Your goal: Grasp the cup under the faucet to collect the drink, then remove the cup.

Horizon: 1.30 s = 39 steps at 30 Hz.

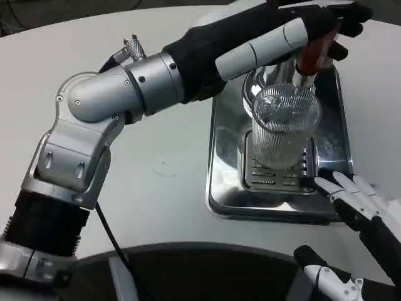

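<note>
The setting appeared to be a robotics test bench rather than a working kitchen or bar. A plain white round table carried a single steel drip tray with a slotted grate at two o'clock. Loose black cable trailed at seven o'clock. A dark floor edge showed at eleven o'clock.

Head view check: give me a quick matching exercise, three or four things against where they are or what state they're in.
Things:
1. cup
2. left robot hand
3. right robot hand
4. tray

Places/states:
A. on the white table, holding the grate
B. at the red faucet handle
C. clear, ribbed, upright on the grate
D. fingers apart by the tray's near right corner

Pairs: 1-C, 2-B, 3-D, 4-A
</note>
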Each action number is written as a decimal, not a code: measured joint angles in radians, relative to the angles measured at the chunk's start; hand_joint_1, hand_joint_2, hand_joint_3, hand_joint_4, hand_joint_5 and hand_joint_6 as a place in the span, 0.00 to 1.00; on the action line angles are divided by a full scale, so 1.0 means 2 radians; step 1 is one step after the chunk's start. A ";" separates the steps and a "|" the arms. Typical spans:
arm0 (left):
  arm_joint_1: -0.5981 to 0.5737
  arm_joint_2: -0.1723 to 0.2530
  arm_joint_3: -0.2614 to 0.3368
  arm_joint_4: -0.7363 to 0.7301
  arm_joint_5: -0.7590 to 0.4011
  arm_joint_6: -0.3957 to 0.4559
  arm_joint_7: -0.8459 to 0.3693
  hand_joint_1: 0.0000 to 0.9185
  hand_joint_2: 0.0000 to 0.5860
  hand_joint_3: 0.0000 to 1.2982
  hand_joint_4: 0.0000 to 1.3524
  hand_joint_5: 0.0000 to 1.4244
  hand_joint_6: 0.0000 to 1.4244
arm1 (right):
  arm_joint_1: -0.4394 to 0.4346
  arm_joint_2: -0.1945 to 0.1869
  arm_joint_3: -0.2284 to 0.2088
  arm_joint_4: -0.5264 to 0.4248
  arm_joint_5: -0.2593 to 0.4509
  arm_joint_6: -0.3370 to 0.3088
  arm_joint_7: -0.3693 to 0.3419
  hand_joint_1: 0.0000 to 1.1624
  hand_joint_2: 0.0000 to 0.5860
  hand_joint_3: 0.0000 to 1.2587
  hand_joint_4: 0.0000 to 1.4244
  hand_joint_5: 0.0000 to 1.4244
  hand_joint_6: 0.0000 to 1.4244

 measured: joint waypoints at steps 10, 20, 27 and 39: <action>-0.017 0.011 -0.025 0.011 0.050 -0.048 0.000 0.00 0.11 0.10 0.04 0.11 0.09 | -0.010 0.003 -0.001 0.003 0.015 0.005 0.000 0.27 0.68 0.10 0.02 0.00 0.00; -0.030 0.016 -0.041 0.032 0.068 -0.084 -0.001 0.00 0.11 0.09 0.03 0.09 0.08 | -0.042 0.017 -0.020 0.038 0.089 0.045 -0.002 0.30 0.65 0.04 0.00 0.01 0.00; -0.035 0.016 -0.044 0.043 0.073 -0.097 -0.001 0.00 0.11 0.09 0.03 0.09 0.08 | -0.061 0.025 -0.027 0.055 0.139 0.076 -0.012 0.33 0.63 0.01 0.00 0.00 0.00; -0.037 0.017 -0.056 0.049 0.075 -0.115 0.000 0.00 0.11 0.08 0.02 0.08 0.08 | -0.073 0.026 -0.027 0.062 0.172 0.105 -0.035 0.35 0.61 0.00 0.00 0.00 0.00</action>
